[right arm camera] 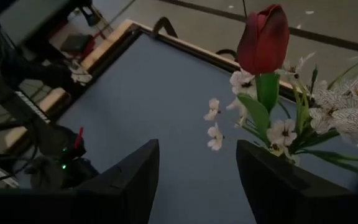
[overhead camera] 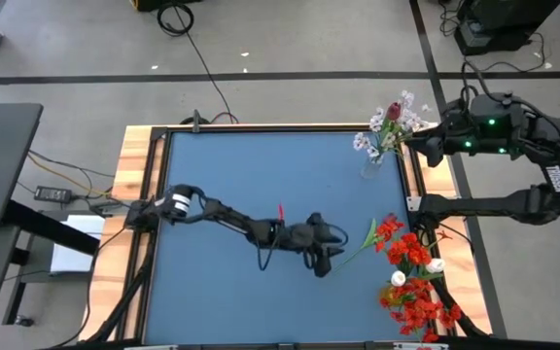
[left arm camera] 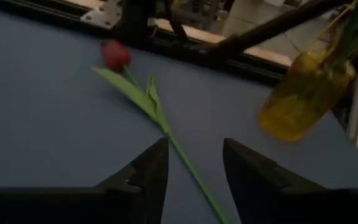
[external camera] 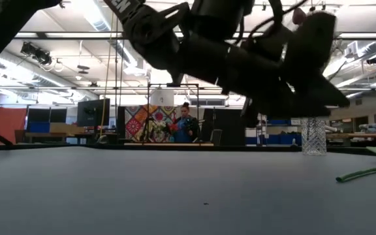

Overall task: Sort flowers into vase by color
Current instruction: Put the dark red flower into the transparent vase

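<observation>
A single red-bloomed flower (overhead camera: 385, 230) lies flat on the blue table, its green stem (left arm camera: 185, 158) running toward my left gripper (overhead camera: 332, 253). The left gripper hovers above the stem's free end, open, one finger on either side of it in the left wrist view (left arm camera: 194, 180). A clear vase (overhead camera: 372, 167) at the far right holds white blossom sprays (right arm camera: 347, 112) and a dark red bud (right arm camera: 263, 37). My right gripper (overhead camera: 419, 144) is open just right of those blooms, also shown in the right wrist view (right arm camera: 197, 180). A yellow vase (left arm camera: 303, 93) holds red blooms (overhead camera: 418, 292).
The table has a wooden frame (overhead camera: 134, 185); the yellow vase with its red bunch stands by the near right corner. The lying stem's end (external camera: 364, 173) rests on the mat. The mat's left and middle part (overhead camera: 222, 175) is bare. A person (external camera: 187, 124) stands far back in the room.
</observation>
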Available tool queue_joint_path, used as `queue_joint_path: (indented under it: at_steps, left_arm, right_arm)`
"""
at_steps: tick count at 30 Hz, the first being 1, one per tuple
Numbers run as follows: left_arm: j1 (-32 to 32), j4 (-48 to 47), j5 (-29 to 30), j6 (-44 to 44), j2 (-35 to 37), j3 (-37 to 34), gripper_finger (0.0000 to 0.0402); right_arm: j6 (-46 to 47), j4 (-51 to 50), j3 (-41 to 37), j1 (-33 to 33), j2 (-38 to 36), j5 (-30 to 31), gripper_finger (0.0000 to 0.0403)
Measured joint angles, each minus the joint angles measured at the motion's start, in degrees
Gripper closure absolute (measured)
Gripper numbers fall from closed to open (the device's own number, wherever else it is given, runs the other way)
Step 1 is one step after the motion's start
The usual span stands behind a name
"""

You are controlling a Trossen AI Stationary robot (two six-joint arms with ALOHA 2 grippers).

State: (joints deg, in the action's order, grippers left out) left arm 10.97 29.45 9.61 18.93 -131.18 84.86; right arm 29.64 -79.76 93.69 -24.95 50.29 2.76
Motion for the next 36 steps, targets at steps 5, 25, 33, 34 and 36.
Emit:
queue_joint_path:
  at_steps: [5,25,33,34,36]
  left_arm:
    - [2.79,1.02,2.64,-1.72,-2.82,0.15,0.0248]
    - [5.98,-17.63,7.14,0.5,-11.75,11.17,0.0281]
    - [5.77,-22.35,8.08,4.7,-10.34,10.91,0.0391]
    - [5.74,-22.14,8.07,4.53,-10.14,10.79,0.0391]
    - [5.58,-22.36,8.11,3.3,-8.44,10.63,0.0394]
  right_arm:
    - [-1.84,0.3,0.0,0.0,1.31,0.59,0.0183]
    - [-3.63,0.06,-0.07,0.07,3.79,-4.36,0.0183]
    - [-1.32,-0.05,-0.07,0.07,0.68,-4.11,0.0183]
    - [-1.28,-0.05,-0.07,0.07,0.36,-3.99,0.0184]
    - [-1.13,-0.03,-0.07,0.07,-0.14,-3.93,0.0187]
